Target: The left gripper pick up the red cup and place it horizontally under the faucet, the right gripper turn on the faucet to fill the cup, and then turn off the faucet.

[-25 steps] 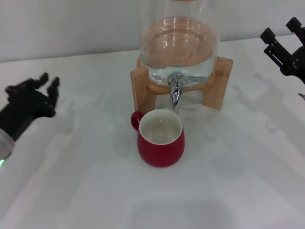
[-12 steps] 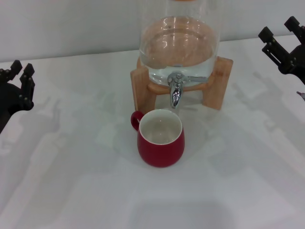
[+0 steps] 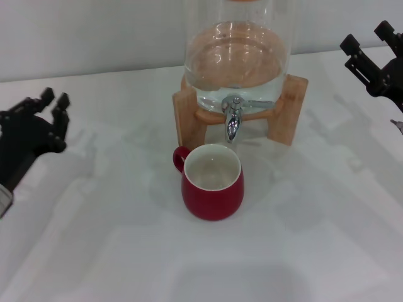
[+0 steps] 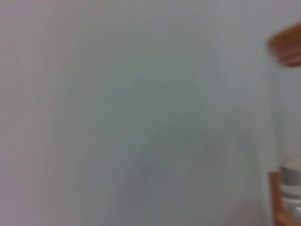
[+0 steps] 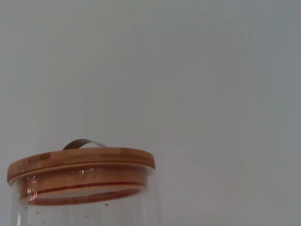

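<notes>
Head view: the red cup (image 3: 213, 182) stands upright on the white desk (image 3: 302, 251) at the centre of the frame, its handle toward the upper left, its white inside showing. The faucet (image 3: 233, 119) hangs just above and behind the cup's rim, its spout pointing down and its thin lever reaching to the right; it is fitted to a glass dispenser (image 3: 238, 53) holding water, on a wooden stand (image 3: 286, 110). The left gripper (image 3: 39, 119) hovers at the left edge, well apart from the cup, fingers only slightly apart and holding nothing. The right gripper (image 3: 370, 51) sits at the upper right edge, its two knobbed tips apart, clear of the faucet. Right wrist view: the dispenser's wooden lid (image 5: 81, 162) with a metal handle
</notes>
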Robot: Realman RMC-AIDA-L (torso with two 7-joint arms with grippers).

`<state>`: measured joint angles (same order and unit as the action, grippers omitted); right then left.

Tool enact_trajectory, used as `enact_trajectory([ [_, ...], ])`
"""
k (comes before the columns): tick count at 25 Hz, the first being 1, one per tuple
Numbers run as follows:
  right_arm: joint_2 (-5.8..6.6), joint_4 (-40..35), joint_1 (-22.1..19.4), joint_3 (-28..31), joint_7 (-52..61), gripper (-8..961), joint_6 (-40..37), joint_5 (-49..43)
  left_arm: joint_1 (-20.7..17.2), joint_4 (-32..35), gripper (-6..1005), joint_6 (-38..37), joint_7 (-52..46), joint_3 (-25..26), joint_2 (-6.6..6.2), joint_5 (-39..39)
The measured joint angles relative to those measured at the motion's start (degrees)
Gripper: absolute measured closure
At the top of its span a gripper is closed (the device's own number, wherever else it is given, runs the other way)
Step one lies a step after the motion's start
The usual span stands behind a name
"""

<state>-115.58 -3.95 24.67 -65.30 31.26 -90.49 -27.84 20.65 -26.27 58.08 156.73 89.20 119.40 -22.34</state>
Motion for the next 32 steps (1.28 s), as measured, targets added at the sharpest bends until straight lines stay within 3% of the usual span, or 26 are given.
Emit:
enact_trajectory([
  [5, 0.0, -0.01, 0.1, 0.0, 0.02, 126, 0.0, 0.08, 1.71, 0.93, 780, -2.62, -0.55, -4.11, -0.13, -1.54],
  [17, 0.0, -0.45, 0.54, 0.0, 0.04, 125, -0.03, 0.02, 3.61, 0.94, 780, -2.58, -8.67, -4.52, -0.08, -13.75],
  [32, 0.0, -0.62, 0.22, 0.0, 0.11, 126, -0.55, 0.07, 2.42, 0.24, 779, -3.63, -9.3, -8.28, 0.3, -14.58],
])
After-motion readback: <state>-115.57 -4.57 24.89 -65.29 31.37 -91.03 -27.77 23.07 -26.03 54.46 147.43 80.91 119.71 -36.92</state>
